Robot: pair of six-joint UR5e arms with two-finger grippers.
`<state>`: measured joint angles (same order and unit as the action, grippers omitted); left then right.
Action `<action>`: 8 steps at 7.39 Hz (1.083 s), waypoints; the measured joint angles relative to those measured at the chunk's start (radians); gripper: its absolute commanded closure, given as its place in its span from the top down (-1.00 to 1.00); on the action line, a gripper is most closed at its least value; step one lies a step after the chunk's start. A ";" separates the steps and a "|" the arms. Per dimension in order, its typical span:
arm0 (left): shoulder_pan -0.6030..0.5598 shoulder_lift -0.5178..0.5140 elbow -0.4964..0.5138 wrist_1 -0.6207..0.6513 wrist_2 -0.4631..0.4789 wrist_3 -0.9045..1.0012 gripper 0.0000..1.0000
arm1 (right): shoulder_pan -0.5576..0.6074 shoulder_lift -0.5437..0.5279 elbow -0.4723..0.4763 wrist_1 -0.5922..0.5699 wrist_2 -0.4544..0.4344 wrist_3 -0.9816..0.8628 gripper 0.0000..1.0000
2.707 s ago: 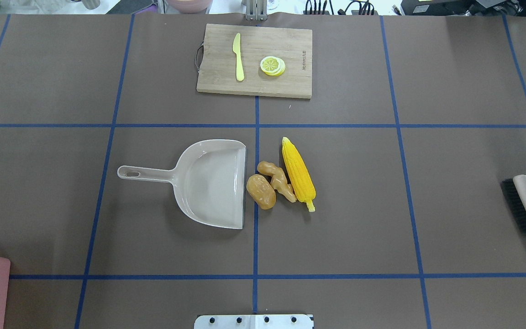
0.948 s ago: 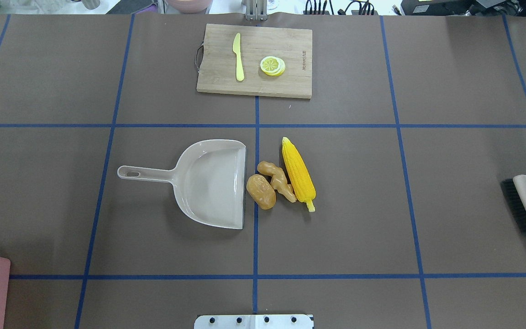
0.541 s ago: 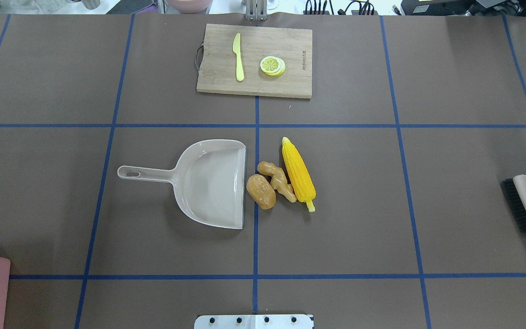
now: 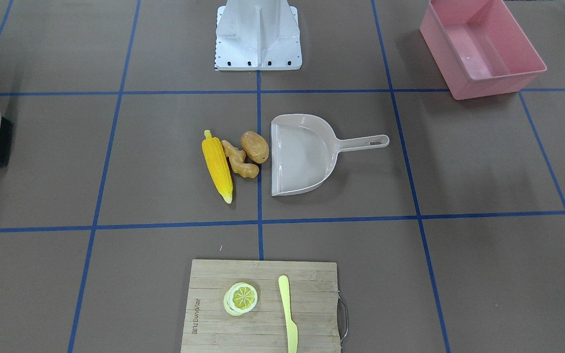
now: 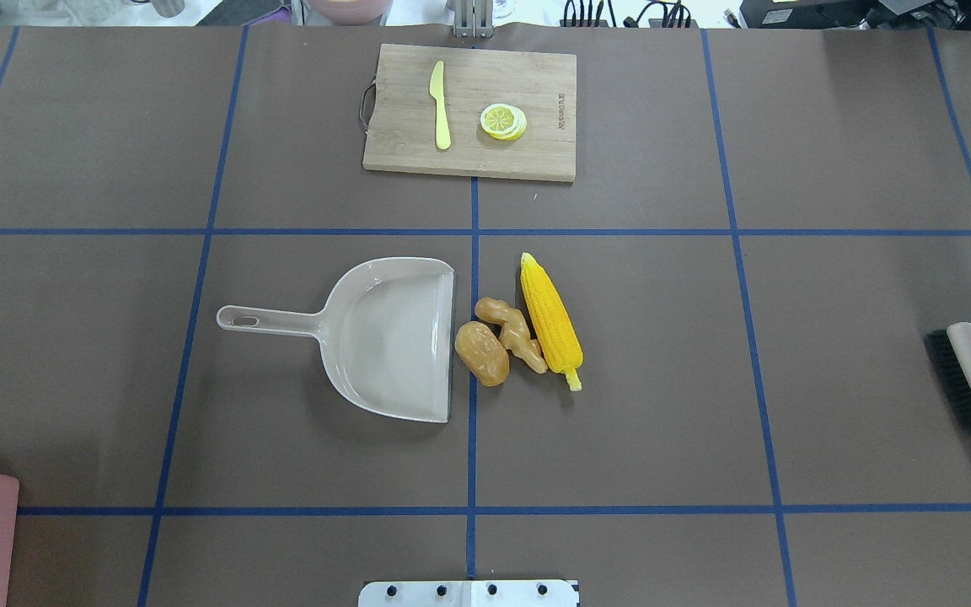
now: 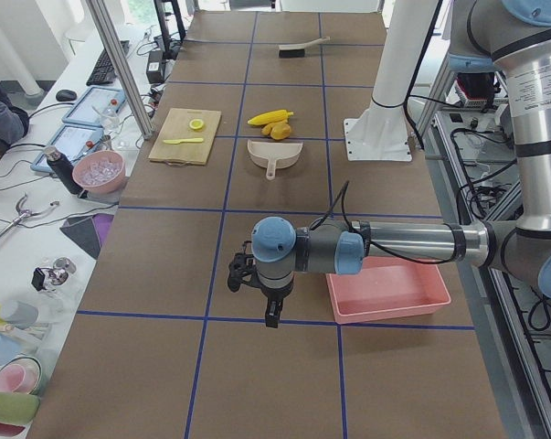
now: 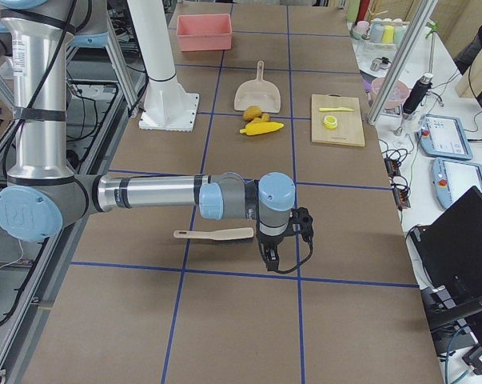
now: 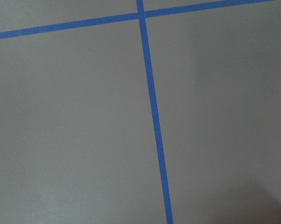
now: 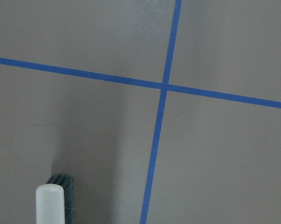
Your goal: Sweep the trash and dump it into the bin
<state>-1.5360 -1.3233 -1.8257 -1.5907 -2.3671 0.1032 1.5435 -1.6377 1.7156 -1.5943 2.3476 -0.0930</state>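
Left gripper hangs fingers-down over the worktop — the width of its jaws cannot be told from this side view. Just beside it, toward the robot, is the bin: a glossy pink rectangular tub, rimmed, sides sloping, mouth up.

Right gripper also points down, opening not readable. A beige-handled, dark-bristled brush lies flat just beside it.

The trash sits well apart from both grippers, mid-worktop between them.
- Corn cob — yellow, kernel-ridged, tapered. Its long axis runs away from the robot, tip toward the wooden cutting board.
- Knobbly tan ginger root touches the cob.
- Smooth brown oval potato lies at the open lip of the beige plastic dustpan.
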 measured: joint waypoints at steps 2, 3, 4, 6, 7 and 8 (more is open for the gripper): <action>-0.005 -0.002 -0.005 0.000 0.000 0.000 0.98 | -0.028 -0.047 0.045 0.006 0.038 0.017 1.00; -0.005 -0.007 0.001 0.000 0.002 -0.001 0.98 | -0.049 -0.091 0.082 0.012 0.078 0.041 1.00; -0.006 -0.014 0.009 0.000 0.002 -0.001 0.98 | -0.064 -0.145 0.112 0.042 0.112 0.085 1.00; -0.008 -0.013 0.006 0.001 0.002 0.000 0.98 | -0.114 -0.256 0.170 0.153 0.103 0.165 1.00; -0.010 -0.007 -0.003 0.001 0.000 0.004 0.98 | -0.147 -0.301 0.192 0.211 0.073 0.192 1.00; -0.015 -0.001 -0.014 0.001 -0.002 0.006 0.98 | -0.193 -0.334 0.203 0.287 0.042 0.246 1.00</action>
<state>-1.5507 -1.3240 -1.8395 -1.5896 -2.3693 0.1091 1.3500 -1.9722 1.9189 -1.3070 2.3893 0.1533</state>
